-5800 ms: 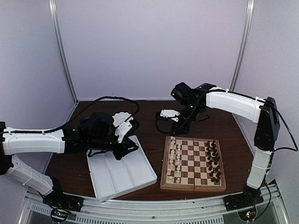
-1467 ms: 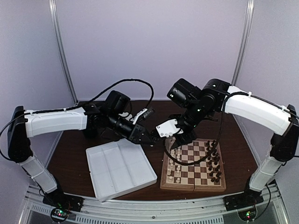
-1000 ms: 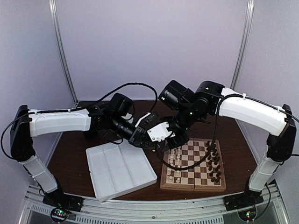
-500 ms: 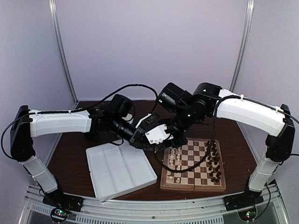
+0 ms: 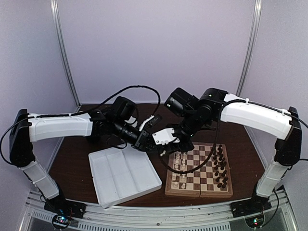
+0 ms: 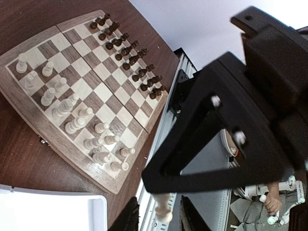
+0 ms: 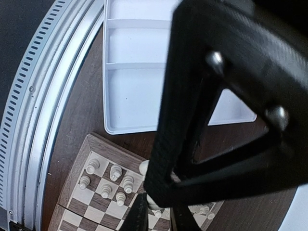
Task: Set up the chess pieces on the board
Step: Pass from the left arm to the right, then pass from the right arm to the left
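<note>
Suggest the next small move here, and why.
Probably back the left gripper away: its jaws look clear of the small cream wooden chess piece, which the right gripper pinches, so it can go to the checked wooden chessboard.

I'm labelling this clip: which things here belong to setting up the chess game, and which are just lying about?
Job: board; cream pieces on it; dark pieces on it; held cream piece.
Lying about: white tray.
</note>
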You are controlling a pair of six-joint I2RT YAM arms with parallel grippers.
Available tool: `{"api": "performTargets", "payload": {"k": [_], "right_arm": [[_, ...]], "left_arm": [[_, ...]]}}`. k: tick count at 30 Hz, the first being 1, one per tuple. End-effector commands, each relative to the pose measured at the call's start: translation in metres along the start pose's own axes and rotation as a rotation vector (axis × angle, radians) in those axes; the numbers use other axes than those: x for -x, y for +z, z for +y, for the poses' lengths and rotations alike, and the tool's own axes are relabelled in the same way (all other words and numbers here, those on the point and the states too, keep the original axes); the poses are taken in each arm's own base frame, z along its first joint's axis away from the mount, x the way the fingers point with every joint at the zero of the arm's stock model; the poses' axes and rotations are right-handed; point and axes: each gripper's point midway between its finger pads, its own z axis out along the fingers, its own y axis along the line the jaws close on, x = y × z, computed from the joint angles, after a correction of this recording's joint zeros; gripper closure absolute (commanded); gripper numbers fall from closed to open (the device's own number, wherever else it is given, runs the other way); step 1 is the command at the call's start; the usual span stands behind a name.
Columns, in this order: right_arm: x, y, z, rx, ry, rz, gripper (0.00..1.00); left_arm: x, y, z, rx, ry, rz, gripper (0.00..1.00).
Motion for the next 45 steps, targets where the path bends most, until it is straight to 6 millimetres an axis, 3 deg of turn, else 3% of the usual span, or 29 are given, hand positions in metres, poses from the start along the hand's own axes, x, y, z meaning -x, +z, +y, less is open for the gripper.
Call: {"api": "performTargets", "payload": {"k": [1,12,19,22,28,33,45], "right_arm": [[-0.005,-0.020,-0.008,-0.002,0.138,-0.104,0.86],[-0.028,-0.049,-0.026,0.092,0.467,-0.340,0.87],[-0.040,-0.057,-0.033,0.156,0.669,-0.486,0.87],[-0.045,-0.064,-0.038,0.160,0.745,-0.557,0.87],[-0.051,-0.076,-0.045,0.130,0.800,-0.649,0.86],[-0.058,-0.075,-0.046,0.114,0.825,-0.673,0.86],[-0.073,-0.086,-0.054,0.071,0.867,-0.711,0.85]], "left_arm": [[0.019,-0.020,-0.011,0.066,0.122,-0.097,0.70],[0.037,-0.034,-0.004,0.206,0.270,-0.212,0.68],[0.049,-0.032,-0.018,0.383,0.566,-0.315,0.68],[0.061,-0.034,-0.021,0.401,0.600,-0.393,0.67],[0.086,-0.029,-0.033,0.357,0.626,-0.482,0.65],[0.093,-0.014,-0.042,0.275,0.621,-0.471,0.64],[0.104,0.001,-0.054,0.179,0.620,-0.475,0.59]]}}
